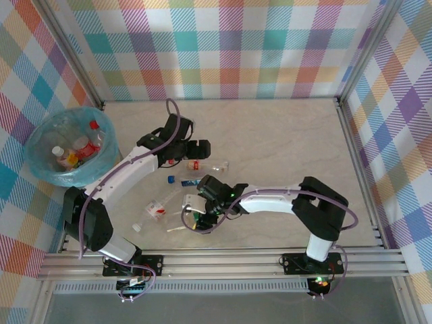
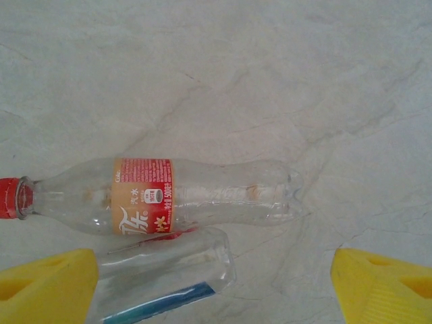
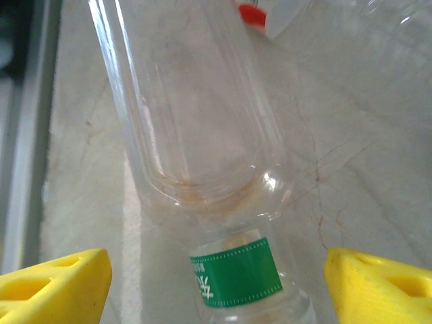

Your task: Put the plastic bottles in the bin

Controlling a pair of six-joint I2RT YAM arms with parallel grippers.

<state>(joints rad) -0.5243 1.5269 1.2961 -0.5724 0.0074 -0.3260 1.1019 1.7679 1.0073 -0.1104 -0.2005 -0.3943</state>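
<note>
Left pincer (image 2: 216,293) is pictured released above a red-capped bottle (image 2: 169,196) lying on the desk (image 2: 283,81), with a clear blue-labelled bottle (image 2: 169,270) touching it. Right pincer (image 3: 216,287) is likewise spread wide over a green-labelled bottle (image 3: 236,273). Several bottles (image 1: 77,150) are seen inside the bin (image 1: 40,162) at far left.

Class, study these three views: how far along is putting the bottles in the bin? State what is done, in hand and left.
Done: a few bottles lie in the bin. In hand: nothing gripped; the left gripper is open over the orange-labelled bottle, the right gripper open over the green-labelled bottle. Left: those and others on the table.
</note>
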